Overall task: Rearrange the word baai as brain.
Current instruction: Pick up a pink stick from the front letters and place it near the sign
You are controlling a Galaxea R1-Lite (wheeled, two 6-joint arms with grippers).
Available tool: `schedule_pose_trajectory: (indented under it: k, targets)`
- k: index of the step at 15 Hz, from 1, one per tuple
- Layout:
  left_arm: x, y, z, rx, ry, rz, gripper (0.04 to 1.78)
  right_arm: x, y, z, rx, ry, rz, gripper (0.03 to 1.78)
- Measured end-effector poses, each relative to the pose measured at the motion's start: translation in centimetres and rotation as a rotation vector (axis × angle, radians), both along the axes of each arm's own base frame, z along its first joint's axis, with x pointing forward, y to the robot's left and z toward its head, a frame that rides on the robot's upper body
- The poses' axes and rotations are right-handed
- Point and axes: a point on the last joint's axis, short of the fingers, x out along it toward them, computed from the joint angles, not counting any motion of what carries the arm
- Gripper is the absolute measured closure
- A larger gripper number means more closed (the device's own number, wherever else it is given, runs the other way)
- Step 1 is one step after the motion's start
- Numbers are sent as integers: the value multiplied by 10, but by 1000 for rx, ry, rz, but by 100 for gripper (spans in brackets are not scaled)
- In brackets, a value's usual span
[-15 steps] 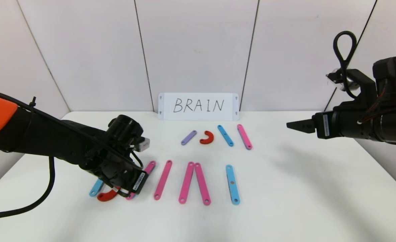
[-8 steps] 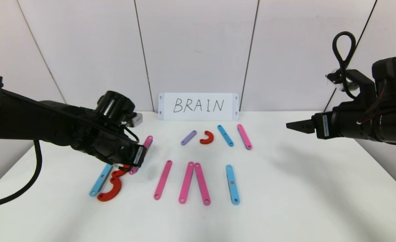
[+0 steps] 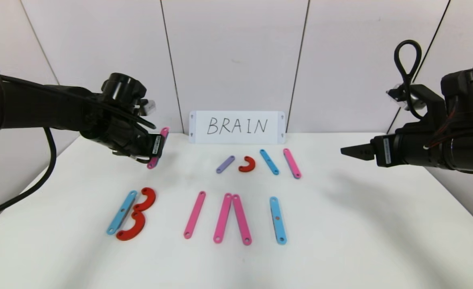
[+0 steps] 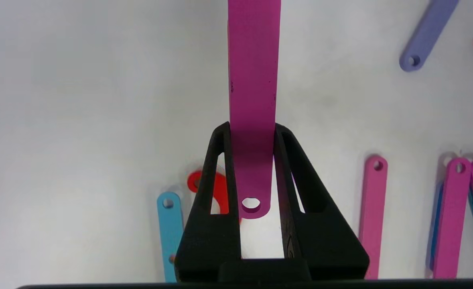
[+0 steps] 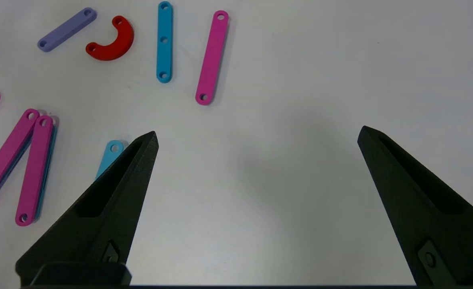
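Observation:
My left gripper (image 3: 156, 147) is shut on a pink strip (image 3: 159, 147), held in the air above the table's far left; the strip also shows in the left wrist view (image 4: 254, 80). Below lies the B: a light-blue strip (image 3: 121, 212) and two red arcs (image 3: 138, 214). To its right lie a single pink strip (image 3: 194, 214), two pink strips (image 3: 231, 218) joined at the top, and a light-blue strip (image 3: 278, 220). My right gripper (image 3: 350, 151) is open and empty, in the air over the table's right side; it also shows in the right wrist view (image 5: 256, 138).
A back row holds a purple strip (image 3: 225, 164), a red arc (image 3: 247, 164), a light-blue strip (image 3: 269, 161) and a pink strip (image 3: 292, 163). The white card handwritten "BRAIN" (image 3: 237, 127) stands against the wall. The table's right edge (image 3: 457, 200) lies below my right arm.
My left gripper has risen from beside the B and moved toward the back left, carrying the pink strip. The B's red arcs are uncovered. The right arm has hardly moved.

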Motion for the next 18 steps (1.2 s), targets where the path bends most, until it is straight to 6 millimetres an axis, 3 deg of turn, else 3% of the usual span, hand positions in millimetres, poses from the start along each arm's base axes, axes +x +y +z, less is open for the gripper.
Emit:
schedule_pose_trajectory:
  k: [8, 18]
  targets:
    - [58, 19, -45, 34, 50, 91, 152, 3, -1, -4, -2, 13, -5, 7]
    - [67, 38, -62, 70, 82, 34, 152, 4, 1, -8, -6, 27, 0, 7]
